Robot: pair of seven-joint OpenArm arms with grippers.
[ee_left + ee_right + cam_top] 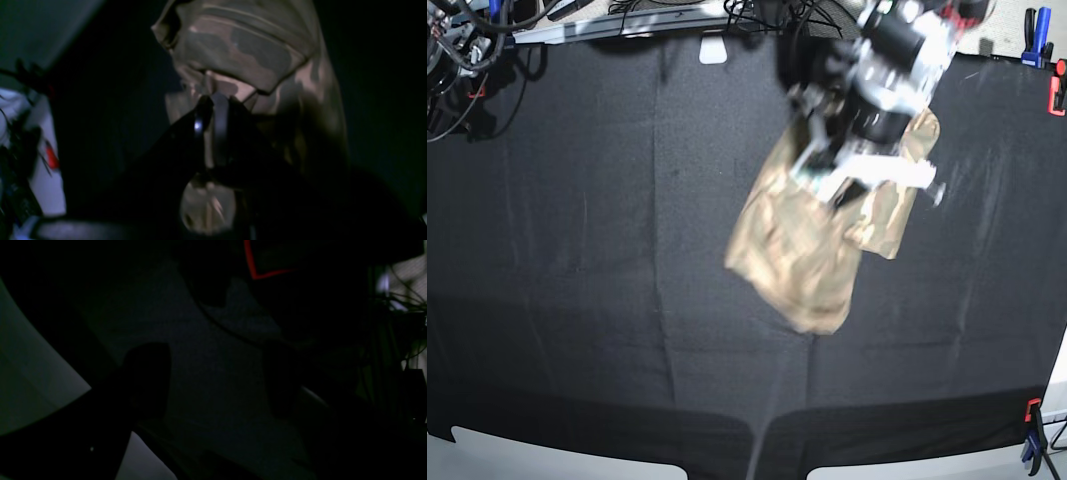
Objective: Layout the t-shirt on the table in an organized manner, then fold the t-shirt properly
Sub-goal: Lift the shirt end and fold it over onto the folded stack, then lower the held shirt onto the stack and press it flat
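The left gripper (217, 103), two dark fingers seen from its own wrist camera, is clamped tight on a pinch of the soft camouflage t-shirt in tan, beige and olive-brown cloth (247, 60). The fabric bunches over the fingertips, a stitched hem band curls across the top of the bundle, and more cloth hangs below the jaws.

In the base view that same left gripper (832, 165) holds the t-shirt (802, 255) up toward the far side of the large table draped in matte black cloth (577, 250). The shirt hangs from the grip as a crumpled, folded-over mass, its lower end toward the table's middle; whether that end touches the table cannot be told.

The right gripper (217, 380) has its fingers spread wide, with only dark table cloth between them and nothing held. It shows only partly in the base view, at the top-left edge.

The shirt looks light, limp and unlikely to slip, so it will drape and collapse wherever it is not supported. A single pinch keeps it bunched. I judge the empty right gripper should take a second hold along a hem or shoulder edge, well apart from the left's grip, to spread it flat.
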